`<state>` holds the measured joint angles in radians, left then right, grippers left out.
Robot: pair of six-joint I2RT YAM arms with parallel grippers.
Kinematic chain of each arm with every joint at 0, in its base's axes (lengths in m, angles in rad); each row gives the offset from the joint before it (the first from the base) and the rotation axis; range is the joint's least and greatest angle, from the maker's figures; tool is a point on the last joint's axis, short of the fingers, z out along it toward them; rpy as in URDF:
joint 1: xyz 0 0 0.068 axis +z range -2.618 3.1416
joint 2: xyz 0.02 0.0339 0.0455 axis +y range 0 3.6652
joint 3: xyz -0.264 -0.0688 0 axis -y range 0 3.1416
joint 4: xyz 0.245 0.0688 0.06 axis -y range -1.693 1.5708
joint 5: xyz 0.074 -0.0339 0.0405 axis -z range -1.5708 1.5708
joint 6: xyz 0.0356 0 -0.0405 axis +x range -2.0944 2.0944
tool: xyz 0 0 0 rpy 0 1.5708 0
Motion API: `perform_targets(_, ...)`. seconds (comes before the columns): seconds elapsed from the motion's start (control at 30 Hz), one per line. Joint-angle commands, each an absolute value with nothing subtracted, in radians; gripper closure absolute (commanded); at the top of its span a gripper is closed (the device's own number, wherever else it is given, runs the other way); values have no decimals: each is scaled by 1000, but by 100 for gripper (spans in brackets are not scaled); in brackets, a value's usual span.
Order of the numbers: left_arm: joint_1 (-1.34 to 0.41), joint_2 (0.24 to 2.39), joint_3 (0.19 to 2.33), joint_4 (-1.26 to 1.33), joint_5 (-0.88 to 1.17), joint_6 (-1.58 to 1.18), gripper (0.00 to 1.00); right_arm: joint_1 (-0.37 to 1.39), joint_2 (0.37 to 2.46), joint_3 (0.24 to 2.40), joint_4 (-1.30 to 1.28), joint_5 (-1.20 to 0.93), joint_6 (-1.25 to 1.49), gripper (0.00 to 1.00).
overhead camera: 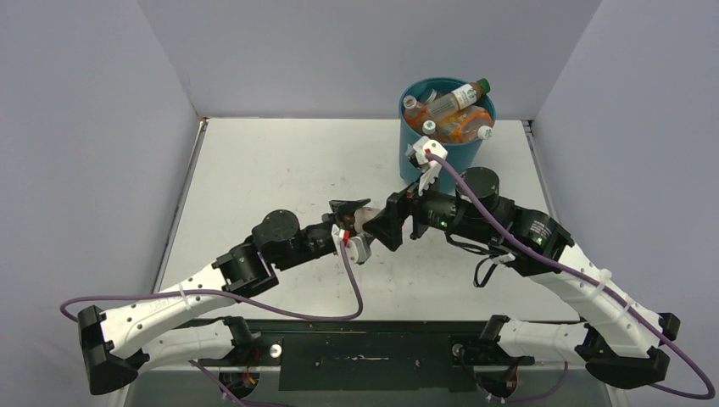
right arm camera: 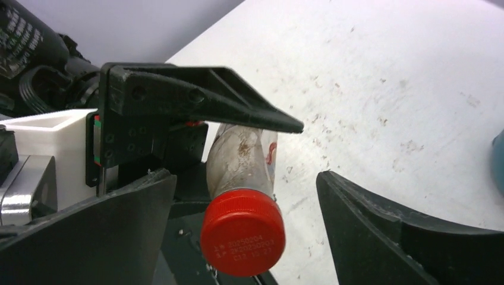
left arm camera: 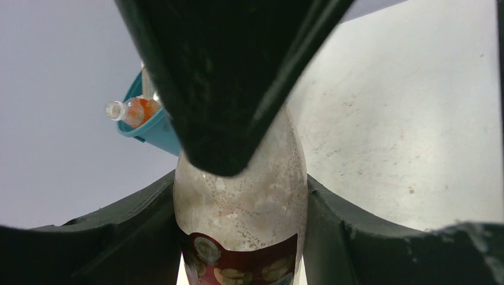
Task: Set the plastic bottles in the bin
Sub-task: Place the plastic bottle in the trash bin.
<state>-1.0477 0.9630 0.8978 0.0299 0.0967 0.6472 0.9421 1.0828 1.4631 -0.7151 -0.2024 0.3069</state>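
Note:
My left gripper (overhead camera: 354, 219) is shut on a clear plastic bottle (overhead camera: 365, 217) and holds it above the table's middle. In the left wrist view the bottle (left arm camera: 243, 196), with a dark red label, sits clamped between my left gripper's (left arm camera: 241, 205) fingers. In the right wrist view its red cap (right arm camera: 242, 231) points at the camera. My right gripper (right arm camera: 246, 196) is open, with the cap end between its fingers and not touching them. It faces the left gripper in the top view (overhead camera: 388, 223). The teal bin (overhead camera: 441, 151) stands at the far right, holding several bottles (overhead camera: 458, 106).
The bin's rim (left arm camera: 151, 127) shows in the left wrist view with an orange bottle (left arm camera: 132, 111) poking over it. The bin's edge (right arm camera: 500, 160) is at the right of the right wrist view. Grey walls enclose the table (overhead camera: 280, 170) on three sides.

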Motion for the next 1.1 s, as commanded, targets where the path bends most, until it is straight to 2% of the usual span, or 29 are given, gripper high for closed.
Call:
perform_targets(0.0, -1054, 956, 887, 137, 172, 481, 100, 942, 989, 1375, -476, -66, 351, 5)
perform_targets(0.2, -1054, 957, 874, 170, 209, 283, 100, 948, 907, 1238, -292, -3, 381, 0)
perform_targets(0.6, -1054, 980, 922, 134, 160, 147, 100, 1035, 951, 1203, -255, 82, 393, 1)
perform_targets(0.7, -1054, 986, 924, 130, 156, 139, 100, 1046, 963, 1200, -253, 102, 402, 7)
perform_targets(0.77, -1054, 986, 925, 130, 142, 133, 100, 1046, 968, 1199, -259, 107, 406, 21)
perform_targets(0.83, -1054, 984, 925, 131, 133, 128, 100, 1046, 970, 1197, -260, 113, 413, 44)
perform_targets(0.87, -1054, 983, 925, 133, 127, 124, 100, 1046, 973, 1198, -264, 115, 414, 51)
perform_targets(0.9, -1055, 982, 925, 136, 121, 117, 100, 1045, 976, 1202, -270, 116, 416, 53)
perform_targets(0.93, -1054, 980, 926, 138, 113, 111, 100, 1046, 979, 1208, -278, 120, 421, 51)
perform_targets(0.97, -1054, 979, 925, 140, 106, 106, 100, 1046, 981, 1212, -289, 129, 428, 40)
perform_targets(1.0, -1054, 979, 925, 144, 101, 103, 100, 1046, 981, 1214, -299, 144, 437, 24)
perform_targets(1.07, -1055, 975, 922, 157, 91, 93, 100, 1046, 966, 1205, -310, 179, 451, 9)
